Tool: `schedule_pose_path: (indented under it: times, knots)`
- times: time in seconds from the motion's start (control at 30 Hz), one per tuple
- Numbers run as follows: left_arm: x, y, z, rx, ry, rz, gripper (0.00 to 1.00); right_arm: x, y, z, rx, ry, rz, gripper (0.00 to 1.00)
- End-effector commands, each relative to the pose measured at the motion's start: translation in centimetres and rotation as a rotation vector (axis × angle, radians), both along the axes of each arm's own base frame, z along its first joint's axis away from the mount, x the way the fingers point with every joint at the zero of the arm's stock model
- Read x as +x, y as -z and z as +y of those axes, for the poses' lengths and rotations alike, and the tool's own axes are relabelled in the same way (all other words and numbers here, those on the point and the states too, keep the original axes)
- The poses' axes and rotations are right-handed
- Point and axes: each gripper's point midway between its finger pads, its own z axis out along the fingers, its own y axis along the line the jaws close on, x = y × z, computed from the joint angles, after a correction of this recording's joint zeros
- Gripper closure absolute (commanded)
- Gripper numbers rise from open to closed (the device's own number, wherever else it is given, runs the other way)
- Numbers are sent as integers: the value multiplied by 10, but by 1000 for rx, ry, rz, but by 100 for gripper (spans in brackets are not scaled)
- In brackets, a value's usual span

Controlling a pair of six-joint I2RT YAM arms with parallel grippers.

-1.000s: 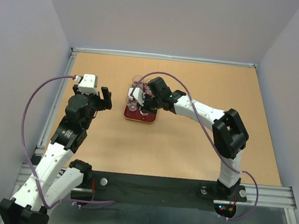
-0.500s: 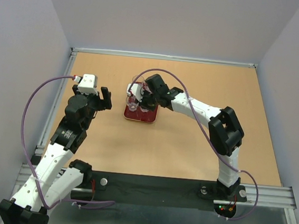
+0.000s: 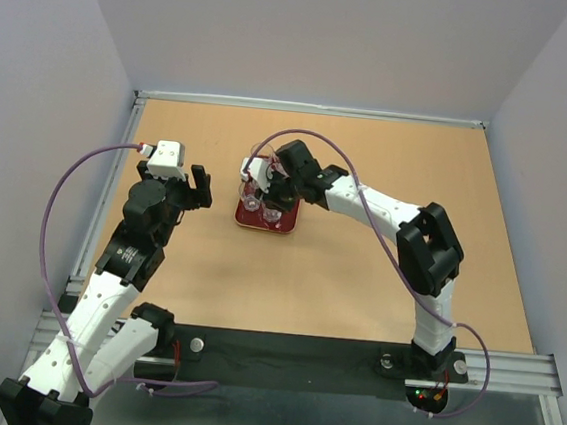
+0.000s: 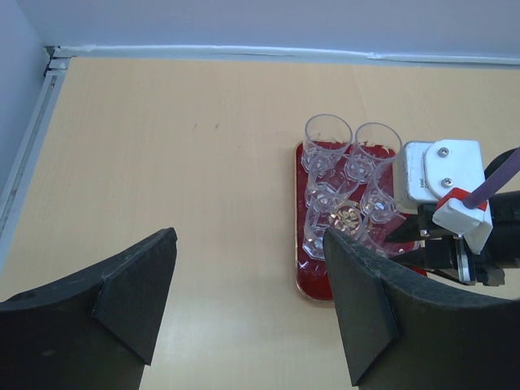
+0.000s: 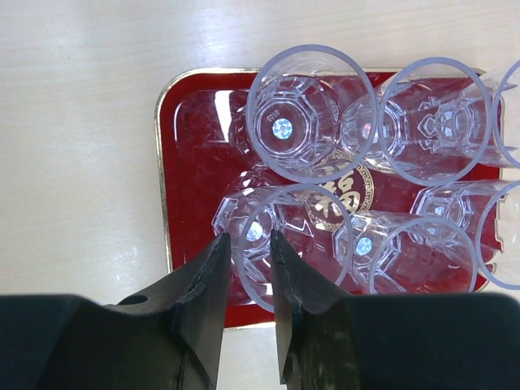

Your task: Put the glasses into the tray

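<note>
The dark red tray [image 5: 195,138] with a gold emblem lies on the wood table and holds several clear glasses standing close together [image 5: 311,112]. My right gripper [image 5: 248,237] is over the middle of the tray. Its fingers straddle the wall of one glass [image 5: 301,252], one inside the rim and one outside, now opening. In the top view the right gripper [image 3: 262,192] is above the tray [image 3: 262,223]. My left gripper [image 3: 197,189] is open and empty, left of the tray. Its wrist view shows the glasses [image 4: 327,134] and the tray [image 4: 313,280].
A metal rail [image 3: 117,171] runs along the table's left edge. Grey walls enclose the back and both sides. The right arm's cable [image 3: 321,141] arcs over the tray area. Bare wood [image 3: 418,175] surrounds the tray.
My right gripper was already over the tray with the glass about a second ago and has barely shifted since. The left arm has not moved.
</note>
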Motion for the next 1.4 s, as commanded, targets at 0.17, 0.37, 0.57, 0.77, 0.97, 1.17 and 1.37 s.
schedule_pose_path:
  times: [0.17, 0.37, 0.57, 0.77, 0.97, 1.17, 1.37]
  knots:
    - [1, -10, 2, -3, -9, -50, 16, -8, -56, 14, 137, -35, -28, 67]
    - [2, -9, 3, -2, -12, -47, 16, -14, -80, 11, 173, -29, -39, 67]
    - [1, -12, 2, -4, -9, -56, 16, -24, -105, -32, 129, 29, -144, 66]
    - [-1, -15, 2, -9, -5, -66, 16, -3, -114, -128, 134, 189, -136, 66]
    - [-2, -17, -1, -16, 10, -71, 16, 3, -108, -256, 77, 560, -169, 64]
    - [-2, -18, -4, -19, 28, -75, 16, -19, -85, -370, 43, 947, -115, 63]
    - [-4, -21, -5, -25, 36, -86, 16, -51, -56, -434, 6, 1134, -16, 61]
